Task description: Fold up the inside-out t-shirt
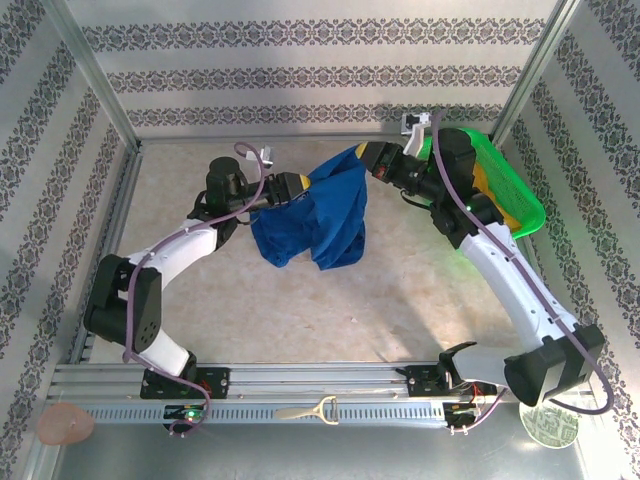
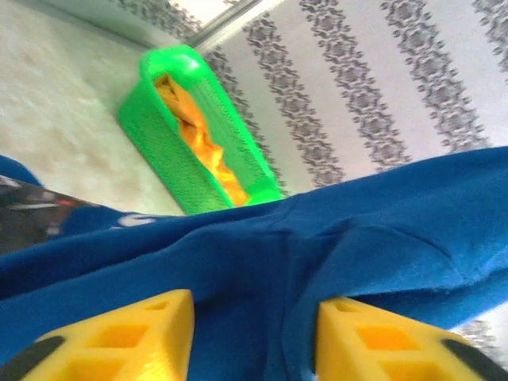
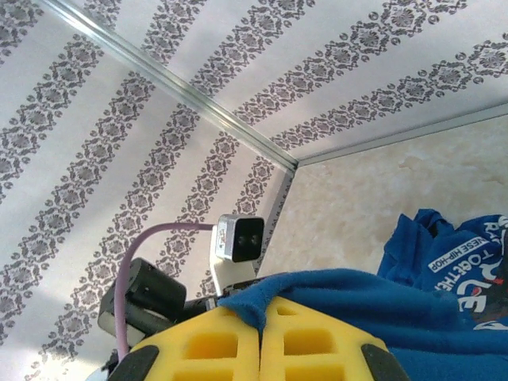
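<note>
- T-shirt (image 1: 310, 220), royal blue, hangs bunched above the middle-back of the surface (image 1: 300, 320), strung between the two claws. White print shows on one fold in the right wrist view.
- Right claw (image 1: 372, 155): fingers pressed together on a blue hem, a firm pinch.
- Left claw (image 1: 292, 187): fingers (image 2: 151, 333) stand apart with cloth lying across the gap; I judge this no real grip.
- The held edge runs from the left claw up-right to the right claw. The bulk sags below, nearer the left arm.
- The next move likely needs the left claw to close on cloth before spreading.
- Green basket (image 1: 515, 175) with a yellow garment (image 2: 198, 135) sits beyond the right arm.
</note>
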Action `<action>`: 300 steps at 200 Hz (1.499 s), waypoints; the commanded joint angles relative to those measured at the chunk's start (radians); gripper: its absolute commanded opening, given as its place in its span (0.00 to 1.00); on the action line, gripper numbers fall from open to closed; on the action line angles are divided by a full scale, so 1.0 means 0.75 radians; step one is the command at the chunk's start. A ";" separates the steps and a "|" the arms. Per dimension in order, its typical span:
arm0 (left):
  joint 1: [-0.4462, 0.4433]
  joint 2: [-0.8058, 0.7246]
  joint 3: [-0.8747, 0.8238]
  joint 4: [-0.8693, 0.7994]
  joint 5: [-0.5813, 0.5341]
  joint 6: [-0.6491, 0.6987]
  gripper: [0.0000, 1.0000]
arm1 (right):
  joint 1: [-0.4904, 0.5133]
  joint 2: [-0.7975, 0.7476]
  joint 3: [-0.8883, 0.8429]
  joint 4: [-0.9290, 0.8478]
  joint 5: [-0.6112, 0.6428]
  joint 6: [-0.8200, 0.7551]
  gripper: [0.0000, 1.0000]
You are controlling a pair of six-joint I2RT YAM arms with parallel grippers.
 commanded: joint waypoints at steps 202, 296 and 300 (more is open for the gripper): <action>-0.351 0.006 0.473 -0.886 -0.441 0.900 0.64 | 0.074 0.054 -0.154 -0.017 -0.004 -0.025 0.00; -0.317 0.181 0.663 -1.020 -0.599 0.892 0.04 | 0.065 0.013 -0.185 -0.032 0.024 -0.024 0.00; -0.309 0.185 0.682 -1.032 -0.576 0.892 0.00 | 0.063 0.013 -0.191 -0.032 0.030 -0.024 0.00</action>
